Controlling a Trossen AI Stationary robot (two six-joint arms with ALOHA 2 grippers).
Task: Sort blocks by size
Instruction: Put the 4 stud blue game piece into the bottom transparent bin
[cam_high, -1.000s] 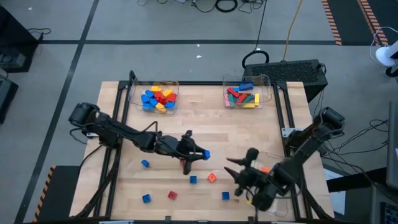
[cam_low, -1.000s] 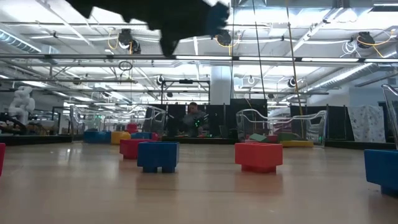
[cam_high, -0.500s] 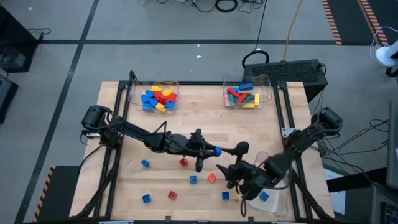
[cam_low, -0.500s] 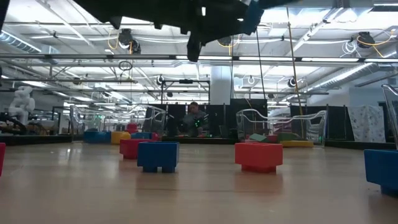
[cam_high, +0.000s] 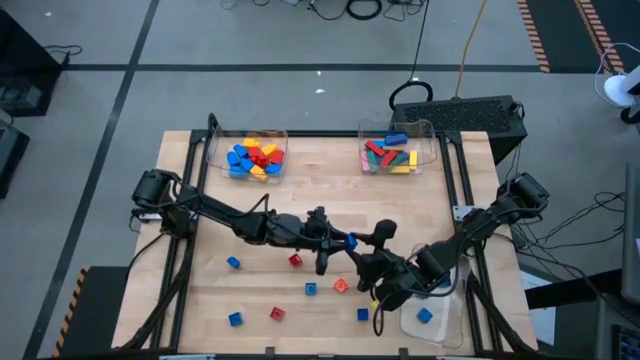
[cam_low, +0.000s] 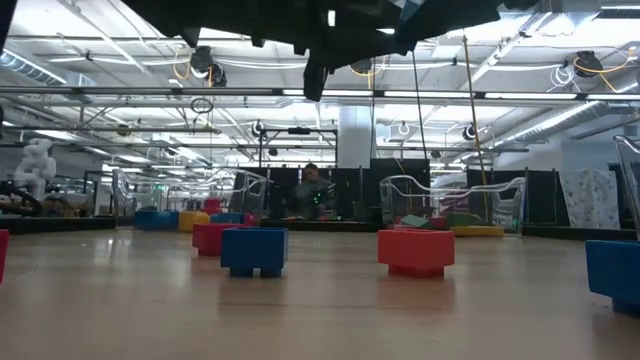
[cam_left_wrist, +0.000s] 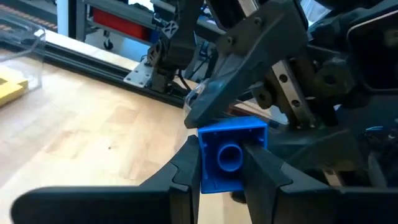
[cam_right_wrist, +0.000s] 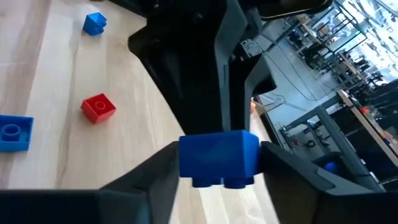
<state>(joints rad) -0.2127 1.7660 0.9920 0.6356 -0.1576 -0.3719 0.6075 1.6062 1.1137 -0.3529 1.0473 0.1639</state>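
Blue block (cam_left_wrist: 231, 155) between left gripper (cam_left_wrist: 217, 167) fingers, right gripper (cam_right_wrist: 217, 163) flanking.

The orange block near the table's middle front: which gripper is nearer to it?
Right. The right gripper sits just beside the orange block, toward the robot's right. The left gripper, clamping a blue block, is farther back.

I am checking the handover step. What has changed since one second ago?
The left gripper carried its blue block rightward to mid-table. The right gripper moved left to meet it, and its fingers now flank the block. Both bins and the loose blocks stayed put.
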